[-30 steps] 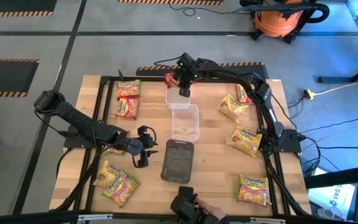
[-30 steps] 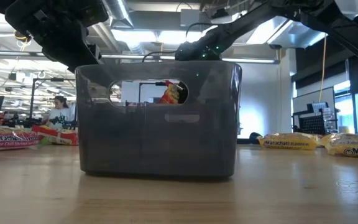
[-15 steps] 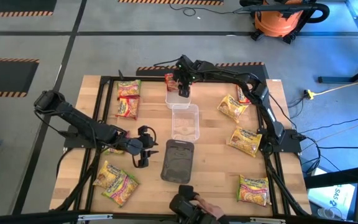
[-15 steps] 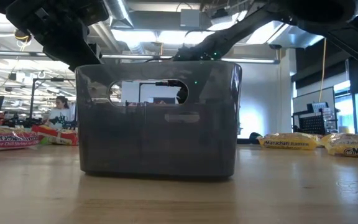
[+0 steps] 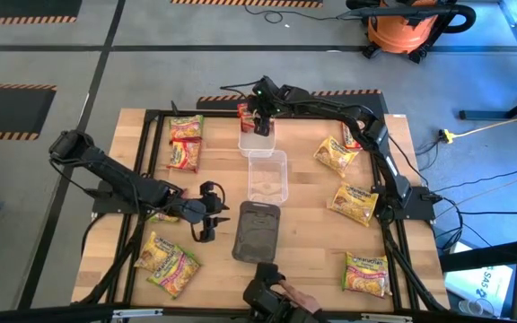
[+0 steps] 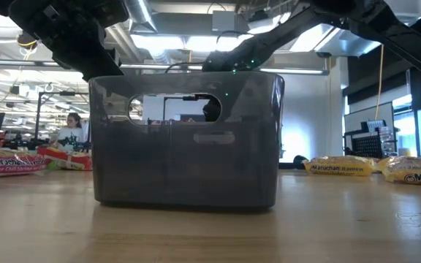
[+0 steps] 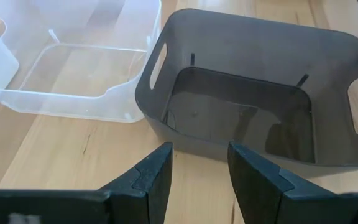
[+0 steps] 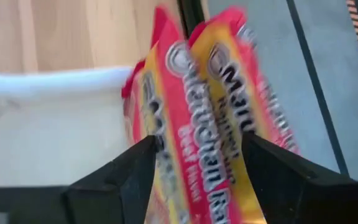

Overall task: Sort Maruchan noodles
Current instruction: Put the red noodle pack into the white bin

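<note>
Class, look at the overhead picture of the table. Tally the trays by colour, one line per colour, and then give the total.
white tray: 1
clear tray: 1
dark tray: 1
Total: 3 trays

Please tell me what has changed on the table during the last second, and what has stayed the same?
The right gripper moved slightly toward the table's far edge over the white tray and spread its fingers; the red packet is between them, leaning at the tray's far wall. In the low view the packet dropped out of sight behind the dark bin. The left gripper, the clear tray and the other packets stayed put.
</note>
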Motion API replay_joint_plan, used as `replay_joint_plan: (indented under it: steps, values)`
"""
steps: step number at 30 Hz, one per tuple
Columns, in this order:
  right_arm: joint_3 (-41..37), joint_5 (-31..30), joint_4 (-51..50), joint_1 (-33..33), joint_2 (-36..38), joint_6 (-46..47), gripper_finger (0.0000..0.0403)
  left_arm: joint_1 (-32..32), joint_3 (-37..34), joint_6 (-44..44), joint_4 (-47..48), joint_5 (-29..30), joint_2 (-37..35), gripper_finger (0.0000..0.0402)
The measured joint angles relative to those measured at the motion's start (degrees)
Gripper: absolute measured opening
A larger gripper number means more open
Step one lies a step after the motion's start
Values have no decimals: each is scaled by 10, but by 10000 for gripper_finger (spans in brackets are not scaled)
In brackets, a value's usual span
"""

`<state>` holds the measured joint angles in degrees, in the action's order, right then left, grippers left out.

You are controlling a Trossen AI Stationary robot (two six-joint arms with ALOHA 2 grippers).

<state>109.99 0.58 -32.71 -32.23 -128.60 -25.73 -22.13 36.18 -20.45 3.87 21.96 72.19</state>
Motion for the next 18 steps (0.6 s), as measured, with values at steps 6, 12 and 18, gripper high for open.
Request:
replay_joint_plan:
  steps: [6,12,18]
  values:
    - [11,-60,6,0,1,5,225,0,0,0,0,0,0,149]
    - [11,-69,4,0,1,-2,225,0,0,0,-1,-1,0,149]
    - [11,-46,-8,9,11,-3,225,0,0,0,-1,-1,0,149]
